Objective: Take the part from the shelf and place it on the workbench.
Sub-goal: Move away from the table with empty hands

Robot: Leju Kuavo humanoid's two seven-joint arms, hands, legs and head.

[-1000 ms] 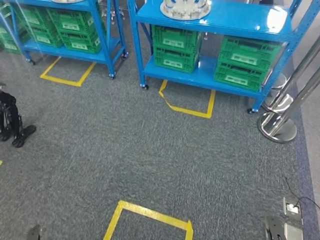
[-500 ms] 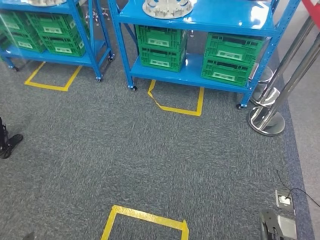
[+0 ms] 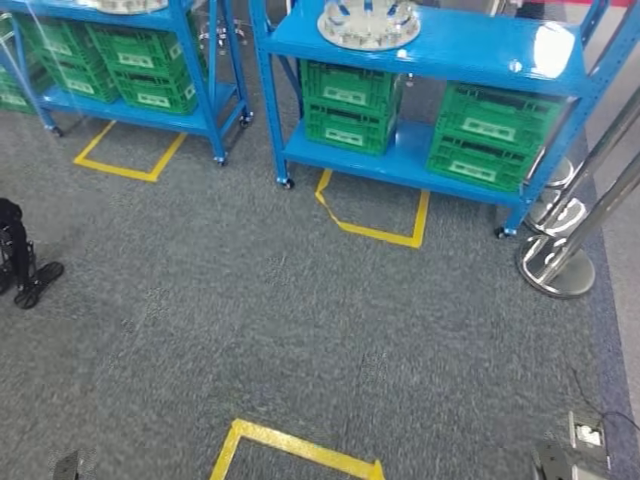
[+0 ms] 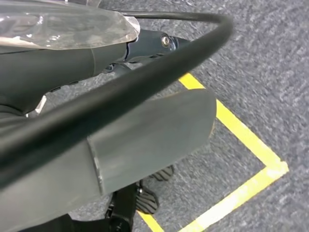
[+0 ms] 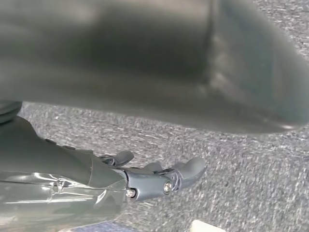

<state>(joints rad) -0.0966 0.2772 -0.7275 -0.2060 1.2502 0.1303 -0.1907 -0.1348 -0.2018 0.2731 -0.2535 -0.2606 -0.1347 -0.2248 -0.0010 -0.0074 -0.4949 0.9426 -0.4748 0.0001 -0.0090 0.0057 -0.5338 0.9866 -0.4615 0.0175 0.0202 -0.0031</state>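
Both hands hang over the carpet (image 3: 317, 320), left hand (image 4: 146, 140) and right hand (image 5: 156, 181) fingers loosely extended, holding nothing

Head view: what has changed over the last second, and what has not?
The whole picture swings one way and then back, so the camera has moved, not the things. The round part lies on the blue shelf as before, over the green crates. The left hand and right hand hang over the carpet, holding nothing.
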